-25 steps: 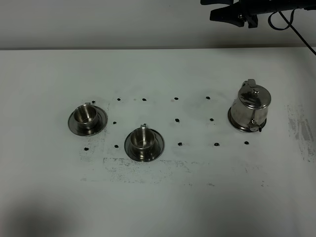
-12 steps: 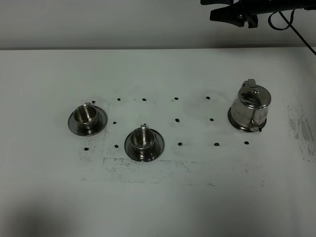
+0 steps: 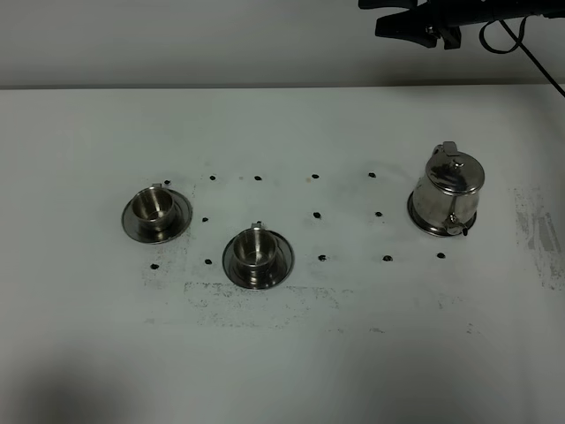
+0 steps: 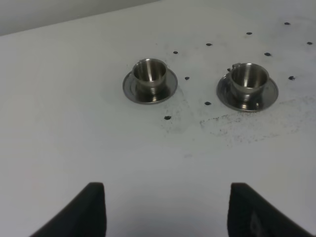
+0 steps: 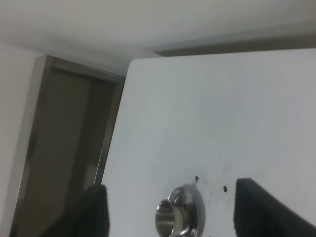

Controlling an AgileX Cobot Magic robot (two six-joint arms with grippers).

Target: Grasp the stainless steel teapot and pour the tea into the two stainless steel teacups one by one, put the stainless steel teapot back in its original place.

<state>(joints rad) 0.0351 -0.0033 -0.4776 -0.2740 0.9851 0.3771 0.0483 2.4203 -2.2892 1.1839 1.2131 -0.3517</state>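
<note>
Right pincer (image 5: 170, 185) held aloft, jaws apart, stainless steel teapot (image 3: 448, 190) set well apart from it, left pincer (image 4: 168, 207) also spread, two stainless steel teacups (image 4: 149, 73) seen ahead on saucers (image 4: 224, 94).

On the surface (image 3: 282, 371), the left teacup (image 3: 154, 207) is set on its saucer (image 3: 182, 221) at the left. The second teacup (image 3: 255, 249) is set on its own saucer (image 3: 282, 257), just to the right and nearer the front edge. The stainless steel teapot (image 3: 447, 196) is placed at the right, well apart from both.
</note>
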